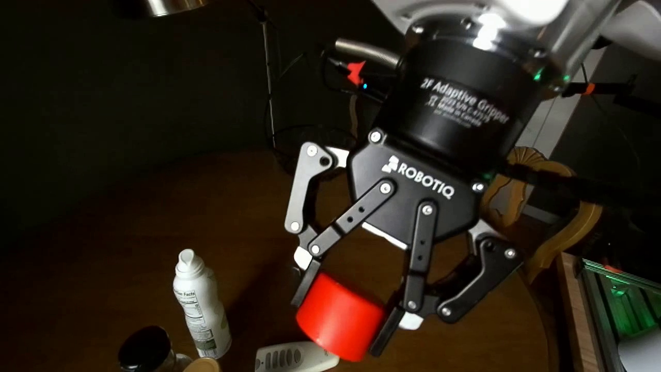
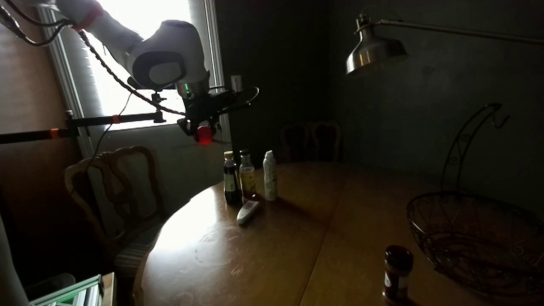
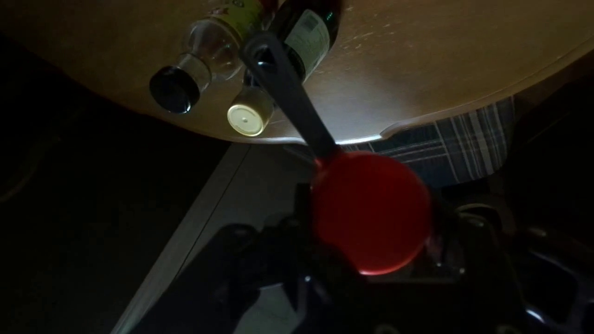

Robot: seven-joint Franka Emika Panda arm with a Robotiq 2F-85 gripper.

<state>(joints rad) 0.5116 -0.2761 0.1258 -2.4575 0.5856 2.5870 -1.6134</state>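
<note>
Left to right in an exterior view. Black two-finger Robotiq gripper (image 2: 206,134): jaws pinch opposite sides of a red cylindrical cup (image 2: 205,137). Done: cup gripped and clear of the brown wooden table (image 2: 280,246). Remaining, by judgement: cup not yet set down or released. Position: cup sits between the fingertips; its flat dark-grey slotted handle (image 3: 301,106) juts out free of them in the wrist view. Mouth direction: cannot tell. Farther right, lower, on the table: upright dark bottle with gold cap (image 2: 231,185); upright clear bottle with black cap (image 2: 247,182); pale elongated remote control (image 2: 247,212), lying flat; upright white waisted bottle (image 2: 270,178).
</note>
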